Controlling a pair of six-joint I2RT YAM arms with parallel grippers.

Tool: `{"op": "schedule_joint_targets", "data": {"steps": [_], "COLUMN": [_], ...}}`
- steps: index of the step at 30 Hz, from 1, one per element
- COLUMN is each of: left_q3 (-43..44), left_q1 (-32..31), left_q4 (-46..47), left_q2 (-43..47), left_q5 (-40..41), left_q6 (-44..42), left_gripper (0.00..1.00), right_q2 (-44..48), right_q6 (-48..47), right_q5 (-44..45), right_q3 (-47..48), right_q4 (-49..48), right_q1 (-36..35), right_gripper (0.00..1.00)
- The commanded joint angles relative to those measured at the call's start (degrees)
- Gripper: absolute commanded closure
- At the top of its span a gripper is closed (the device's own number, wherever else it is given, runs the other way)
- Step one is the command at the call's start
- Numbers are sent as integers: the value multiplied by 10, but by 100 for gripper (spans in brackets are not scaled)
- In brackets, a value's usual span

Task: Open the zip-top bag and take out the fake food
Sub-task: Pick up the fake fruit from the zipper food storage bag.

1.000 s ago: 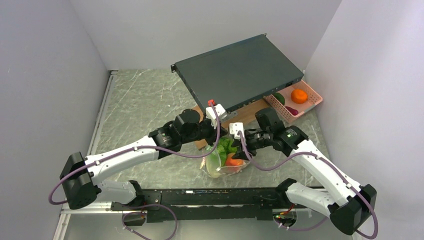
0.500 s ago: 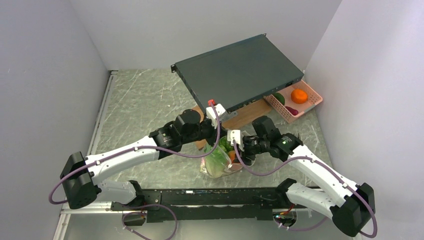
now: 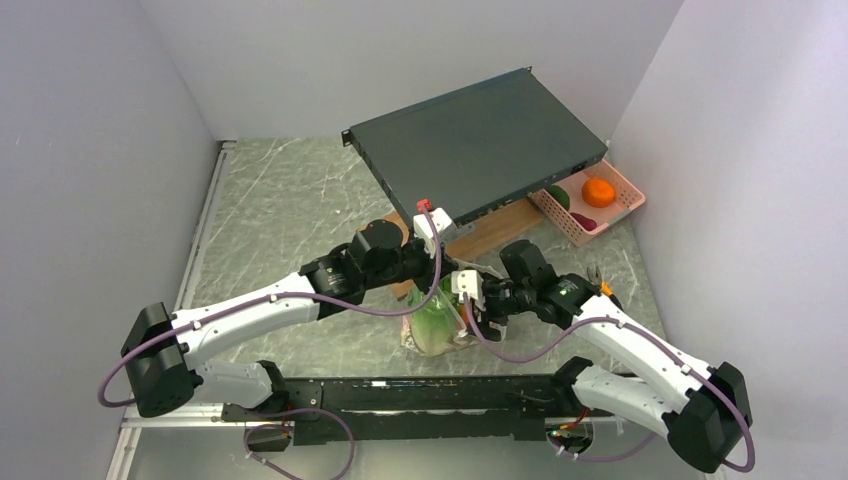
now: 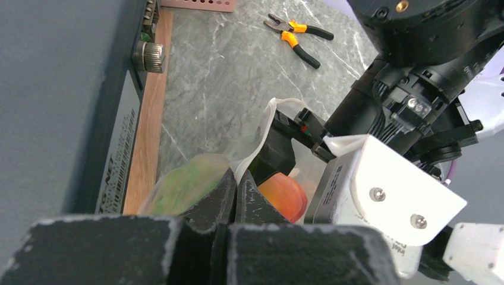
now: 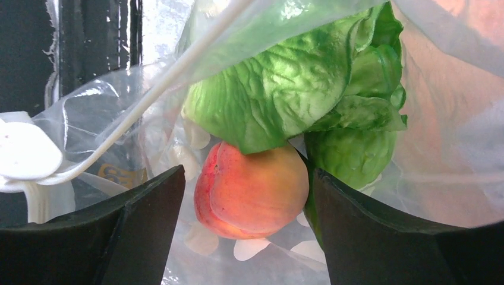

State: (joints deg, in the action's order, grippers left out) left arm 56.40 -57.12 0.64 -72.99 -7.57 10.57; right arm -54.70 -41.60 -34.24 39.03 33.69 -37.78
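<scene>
The clear zip-top bag point(image 3: 437, 330) lies near the table's front, between both arms. It holds a toy peach point(image 5: 252, 190) and a leafy green lettuce point(image 5: 297, 89). My left gripper point(image 4: 236, 184) is shut on the bag's upper edge point(image 4: 261, 133) and holds the mouth up. My right gripper point(image 5: 246, 205) is open inside the bag, one finger on each side of the peach and apart from it. In the left wrist view the peach point(image 4: 284, 195) and the green piece point(image 4: 181, 184) show through the plastic, with the right gripper's black body point(image 4: 380, 101) reaching into the bag.
A dark flat rack unit point(image 3: 480, 140) leans on a wooden board point(image 3: 490, 228) behind the bag. A pink lattice basket point(image 3: 590, 200) with an orange and green pieces stands at the right wall. Orange-handled pliers point(image 4: 297, 38) lie on the marble to the right.
My right gripper has moved down into the bag's open mouth. The bag has bunched up more. My left arm has held still.
</scene>
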Motion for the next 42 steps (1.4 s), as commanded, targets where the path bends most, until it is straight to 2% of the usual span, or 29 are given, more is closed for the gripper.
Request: {"op": "schedule_joint_targets", "data": {"steps": [1, 13, 33, 38, 42], "left_q3": [18, 15, 12, 14, 16], "left_q1": [-4, -9, -13, -16, -18], "left_q4": [38, 44, 47, 46, 45], "left_q2": [-6, -19, -31, -31, -33], "left_q5": [0, -27, -64, -70, -72], "left_q6": [12, 11, 8, 7, 7], "left_gripper": [100, 100, 100, 100, 100], "right_q2": [5, -6, -17, -17, -17], "right_q6": [-19, -58, -118, -113, -114], "right_q5": [28, 61, 53, 56, 65], "right_q3": [-26, -51, -70, -75, -79], "right_q4": [-2, -7, 38, 32, 32], "right_q1": [-7, -11, -21, -22, -22], "right_gripper": [18, 13, 1, 3, 13]}}
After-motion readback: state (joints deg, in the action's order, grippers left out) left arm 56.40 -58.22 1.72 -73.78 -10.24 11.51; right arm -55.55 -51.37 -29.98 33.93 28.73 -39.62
